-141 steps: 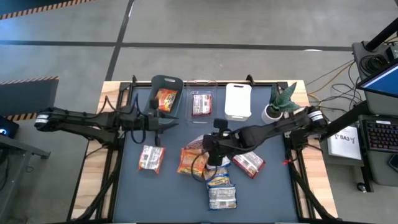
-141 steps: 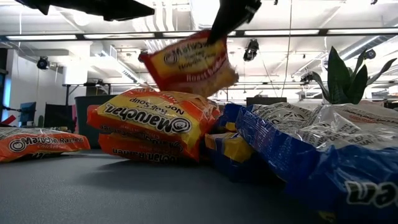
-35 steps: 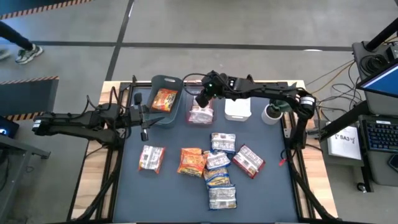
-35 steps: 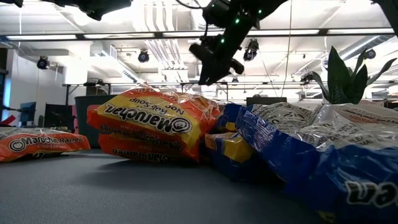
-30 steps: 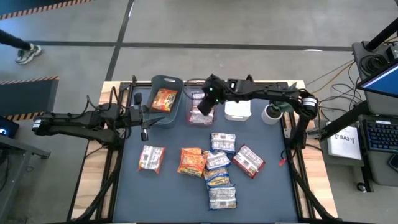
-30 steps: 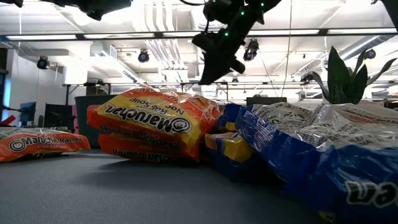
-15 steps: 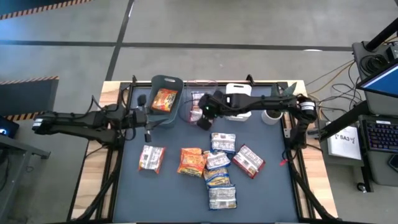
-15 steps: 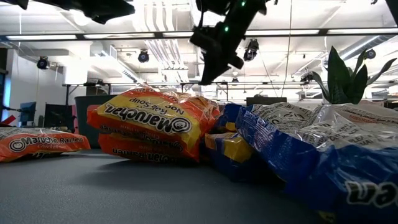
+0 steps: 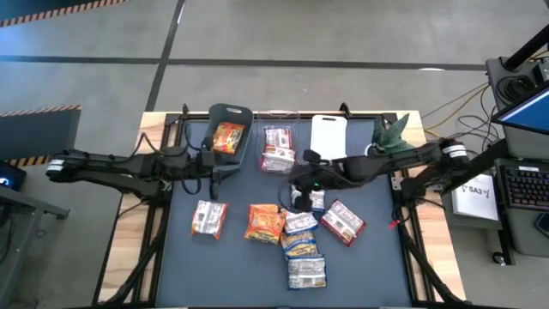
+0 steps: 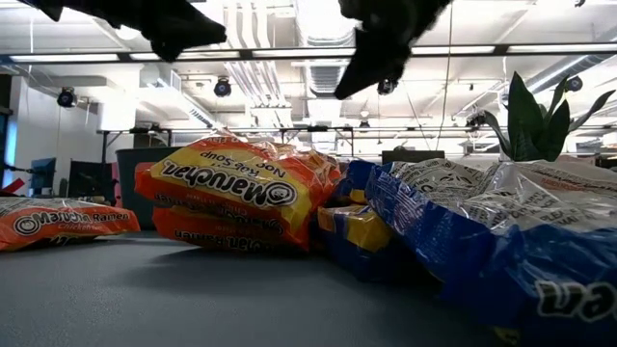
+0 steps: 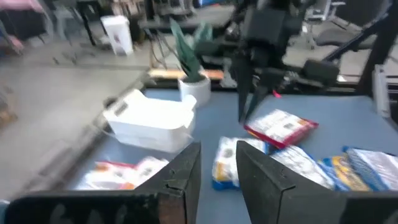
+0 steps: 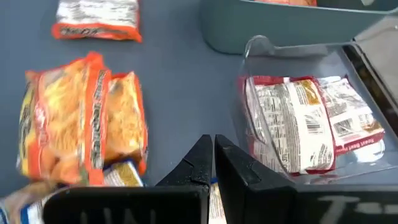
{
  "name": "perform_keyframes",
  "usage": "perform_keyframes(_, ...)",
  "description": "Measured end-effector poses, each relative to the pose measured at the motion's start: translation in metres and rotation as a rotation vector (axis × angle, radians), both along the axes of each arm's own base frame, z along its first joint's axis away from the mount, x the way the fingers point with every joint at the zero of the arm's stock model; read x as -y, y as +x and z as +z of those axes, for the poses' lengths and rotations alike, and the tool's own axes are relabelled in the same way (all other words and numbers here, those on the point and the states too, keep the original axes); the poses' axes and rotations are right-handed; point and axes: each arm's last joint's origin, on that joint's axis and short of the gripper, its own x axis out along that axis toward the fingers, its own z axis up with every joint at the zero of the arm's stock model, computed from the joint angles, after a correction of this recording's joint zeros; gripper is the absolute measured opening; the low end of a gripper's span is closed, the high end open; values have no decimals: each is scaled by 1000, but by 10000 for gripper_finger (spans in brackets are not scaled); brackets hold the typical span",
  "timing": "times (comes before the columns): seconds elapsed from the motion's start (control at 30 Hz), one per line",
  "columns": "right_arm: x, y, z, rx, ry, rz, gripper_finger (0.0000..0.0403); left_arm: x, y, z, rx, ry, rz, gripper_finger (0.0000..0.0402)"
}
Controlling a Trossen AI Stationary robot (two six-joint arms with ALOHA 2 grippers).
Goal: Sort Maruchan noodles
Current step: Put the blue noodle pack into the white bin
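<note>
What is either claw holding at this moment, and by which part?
Nothing. The right claw is shut and empty above the table near the clear bin; the left claw is open and empty near the teal bin.

Maruchan noodles [image 9: 296, 233] lay flat, clustered mid-surface; one orange packet [image 9: 227, 136] and two red-and-white packets [image 9: 277, 148] rested in far bins.

On the mat: 8 noodle packets [image 9: 287, 236] visible, 1 of them partly hidden under the right gripper [image 9: 302, 194]. 3 bins beyond it: teal bin [image 9: 243, 113] holds 1 packet, clear bin [image 9: 278, 130] holds 2, white bin [image 9: 328, 137] open. 1 potted plant [image 9: 388, 137].
</note>
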Motion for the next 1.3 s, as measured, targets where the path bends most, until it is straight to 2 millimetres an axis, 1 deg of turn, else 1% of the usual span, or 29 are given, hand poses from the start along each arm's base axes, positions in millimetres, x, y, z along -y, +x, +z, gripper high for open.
perform_keyframes(0.07, -6, -10, -4, 44, -2, 25, 9, 3, 5, -5, -24, -50, -12, 84)
perform_keyframes(0.2, -14, -26, -18, 145, 21, 52, 9, 8, 17, -16, -66, -107, -23, 84)
perform_keyframes(0.3, -18, -36, -28, 162, 27, 66, 9, 14, 23, -20, -76, -136, -36, 84)
perform_keyframes(0.43, -22, -46, -35, 160, 57, 63, 9, 22, 29, -26, -107, -180, -56, 84)
perform_keyframes(0.67, -26, -49, -45, 136, 110, 52, 9, 38, 42, -38, -176, -278, -128, 85)
perform_keyframes(0.8, -30, -49, -46, 123, 201, 137, 16, 46, 47, -40, -211, -332, -179, 100)
perform_keyframes(0.93, -32, -51, -45, 118, 244, 142, 55, 50, 49, -41, -257, -355, -178, 135)
perform_keyframes(1.07, -32, -51, -44, 123, 241, 141, 117, 50, 50, -38, -303, -361, -158, 180)
perform_keyframes(1.17, -32, -51, -44, 122, 227, 143, 165, 51, 52, -29, -314, -362, -155, 203)
perform_keyframes(1.3, -32, -51, -43, 122, 222, 148, 212, 53, 55, -16, -344, -356, -155, 214)
